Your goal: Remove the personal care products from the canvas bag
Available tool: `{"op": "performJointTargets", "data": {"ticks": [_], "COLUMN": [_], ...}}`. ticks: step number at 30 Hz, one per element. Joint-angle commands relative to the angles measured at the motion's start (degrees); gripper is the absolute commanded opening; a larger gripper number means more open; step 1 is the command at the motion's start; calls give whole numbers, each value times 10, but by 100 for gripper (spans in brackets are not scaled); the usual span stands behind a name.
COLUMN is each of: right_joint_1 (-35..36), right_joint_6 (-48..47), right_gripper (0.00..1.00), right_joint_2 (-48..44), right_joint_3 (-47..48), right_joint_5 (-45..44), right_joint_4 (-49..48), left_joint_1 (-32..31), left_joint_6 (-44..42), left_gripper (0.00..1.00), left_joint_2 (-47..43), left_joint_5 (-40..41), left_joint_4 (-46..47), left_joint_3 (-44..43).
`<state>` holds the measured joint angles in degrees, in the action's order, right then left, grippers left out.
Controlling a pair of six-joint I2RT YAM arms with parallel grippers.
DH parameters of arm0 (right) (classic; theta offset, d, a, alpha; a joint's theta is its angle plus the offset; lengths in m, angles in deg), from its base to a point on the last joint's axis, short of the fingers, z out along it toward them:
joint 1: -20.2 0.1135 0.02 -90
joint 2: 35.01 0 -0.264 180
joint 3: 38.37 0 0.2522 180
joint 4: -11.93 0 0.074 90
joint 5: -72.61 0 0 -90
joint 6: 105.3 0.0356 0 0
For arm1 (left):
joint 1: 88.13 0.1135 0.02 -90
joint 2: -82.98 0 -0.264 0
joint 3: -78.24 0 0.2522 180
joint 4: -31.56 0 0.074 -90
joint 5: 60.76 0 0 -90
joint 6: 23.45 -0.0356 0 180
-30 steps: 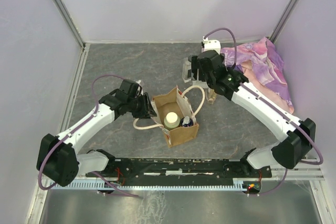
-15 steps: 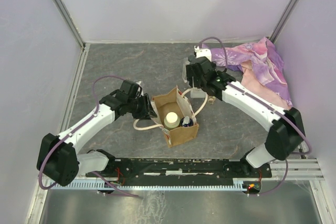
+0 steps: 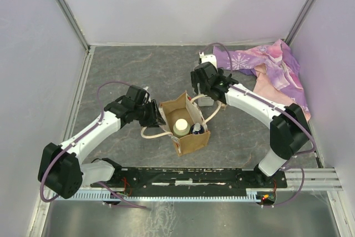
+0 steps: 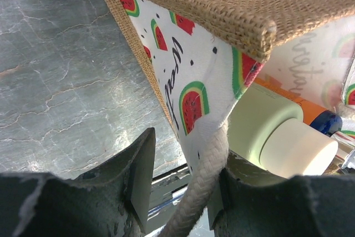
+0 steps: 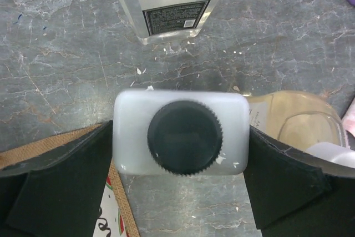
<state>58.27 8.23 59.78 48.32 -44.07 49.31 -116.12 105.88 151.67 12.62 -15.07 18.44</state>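
The canvas bag (image 3: 188,140) stands open in the middle of the table. Inside it are the cream-capped round bottle (image 3: 181,126) and the orange blue-topped one (image 3: 197,129); both show in the left wrist view (image 4: 297,148) (image 4: 283,97). My left gripper (image 3: 157,116) is shut on the bag's left wall and rope handle (image 4: 208,170). My right gripper (image 3: 204,98) is open around the white boxy dark-capped bottle (image 5: 130,137), just behind the bag's back rim (image 5: 119,203). The slim yellowish bottle (image 5: 288,109) lies on the table beside it.
A clear square bottle with a black label (image 5: 169,1) stands just beyond the right gripper. The purple-pink floral cloth (image 3: 269,67) lies at the back right. Pale walls close the table on three sides.
My right gripper has moved left and nearer, toward the bag's back rim. The left arm and the bag have not moved.
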Motion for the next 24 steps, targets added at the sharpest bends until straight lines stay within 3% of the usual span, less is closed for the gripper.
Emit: {"op": "performJointTargets", "data": {"ticks": [1, 7, 13, 18, 24], "right_joint_1": [-3, 11, 142, 183, 197], "right_joint_6": [2, -26, -120, -88, -32], "right_gripper": [100, 100, 100, 99, 97], "right_joint_2": [-13, -61, -123, -151, -144], "right_joint_3": [47, 77, 105, 134, 97], "right_joint_5": [-21, -18, -128, -37, 49], "right_joint_4": [-32, -8, 38, 120, 166], "left_joint_1": [1, 1, 1, 1, 1], "left_joint_6": [13, 11, 9, 13, 9], "left_gripper": [3, 3, 3, 3, 3], "left_joint_2": [-15, -18, -12, -5, 7], "left_joint_5": [-2, 8, 9, 2, -4], "left_joint_4": [-3, -6, -4, 8, 13], "left_joint_3": [8, 1, 0, 6, -8]}}
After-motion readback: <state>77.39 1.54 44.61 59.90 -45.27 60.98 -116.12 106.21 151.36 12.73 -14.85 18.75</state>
